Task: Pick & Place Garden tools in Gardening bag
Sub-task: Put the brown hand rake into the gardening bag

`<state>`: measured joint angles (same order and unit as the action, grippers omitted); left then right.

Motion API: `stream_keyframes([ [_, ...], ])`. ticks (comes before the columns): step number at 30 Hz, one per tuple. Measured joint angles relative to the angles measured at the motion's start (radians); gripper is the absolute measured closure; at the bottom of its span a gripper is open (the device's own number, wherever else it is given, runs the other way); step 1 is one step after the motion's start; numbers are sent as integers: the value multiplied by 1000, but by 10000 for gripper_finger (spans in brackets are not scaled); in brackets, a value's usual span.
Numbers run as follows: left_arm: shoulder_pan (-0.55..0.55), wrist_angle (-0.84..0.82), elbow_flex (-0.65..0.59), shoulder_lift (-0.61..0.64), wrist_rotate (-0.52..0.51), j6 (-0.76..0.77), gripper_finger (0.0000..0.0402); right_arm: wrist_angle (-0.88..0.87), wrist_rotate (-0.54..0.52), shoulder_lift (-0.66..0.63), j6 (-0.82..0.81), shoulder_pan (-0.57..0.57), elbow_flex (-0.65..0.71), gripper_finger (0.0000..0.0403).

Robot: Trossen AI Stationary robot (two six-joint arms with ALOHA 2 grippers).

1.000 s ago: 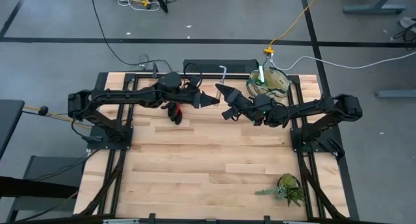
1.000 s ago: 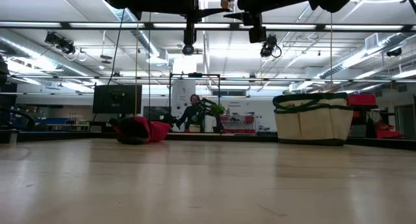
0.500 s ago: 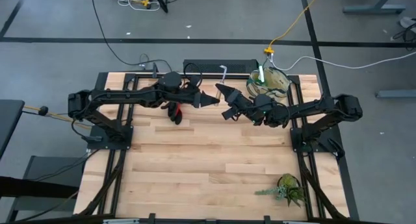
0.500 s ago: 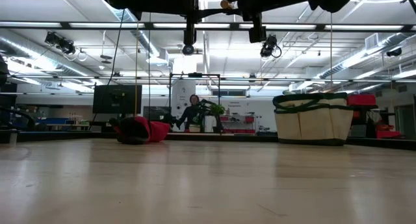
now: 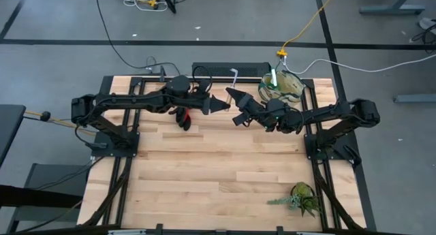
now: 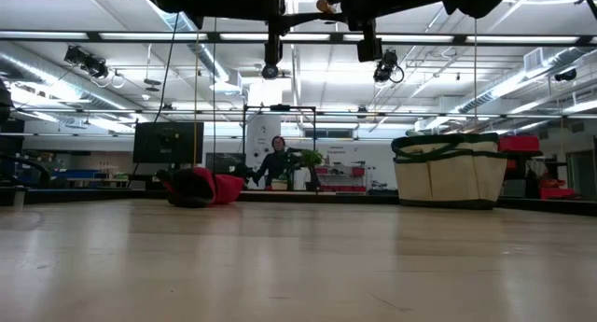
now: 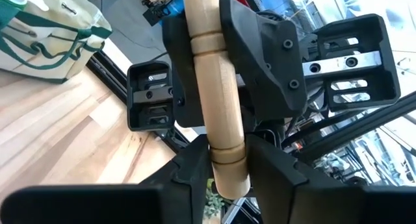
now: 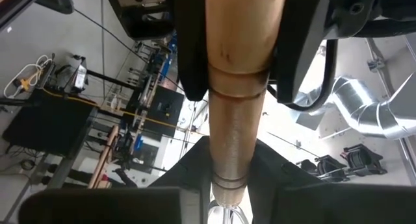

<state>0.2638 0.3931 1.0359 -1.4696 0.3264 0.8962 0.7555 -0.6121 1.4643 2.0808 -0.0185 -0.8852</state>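
Gripping same wooden handle (image 7: 218, 113): left hand (image 7: 224, 160) and right hand (image 8: 235, 160), midair above table (image 5: 204, 174).

Right gripper (image 8: 229, 178) clamped on a wooden handle (image 8: 240, 68), left gripper (image 8: 237, 39) gripping its far end; silver duct (image 8: 364, 110) beyond.

Right gripper has closed on the handle; person behind has moved.

There are two robot arms, each with one gripper: the left gripper (image 5: 221, 106) and the right gripper (image 5: 238, 117). One wooden tool handle (image 7: 214, 87) is visible. On the bench (image 5: 204, 167) are one gardening bag (image 5: 281, 86), one pair of red-and-black gloves (image 5: 182, 116) and one leafy plant (image 5: 302, 197). One person (image 6: 274, 161) sits in the room behind.
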Motion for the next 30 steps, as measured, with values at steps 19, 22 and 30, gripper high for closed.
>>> stream_keyframes([
  [19,2,2,0,2,-35,36,205,19,-5,1,-8,0,0,332],
  [22,2,14,0,2,-19,40,200,39,-16,1,-18,0,0,332],
  [30,2,107,0,2,20,57,201,84,-42,0,-23,0,1,332],
])
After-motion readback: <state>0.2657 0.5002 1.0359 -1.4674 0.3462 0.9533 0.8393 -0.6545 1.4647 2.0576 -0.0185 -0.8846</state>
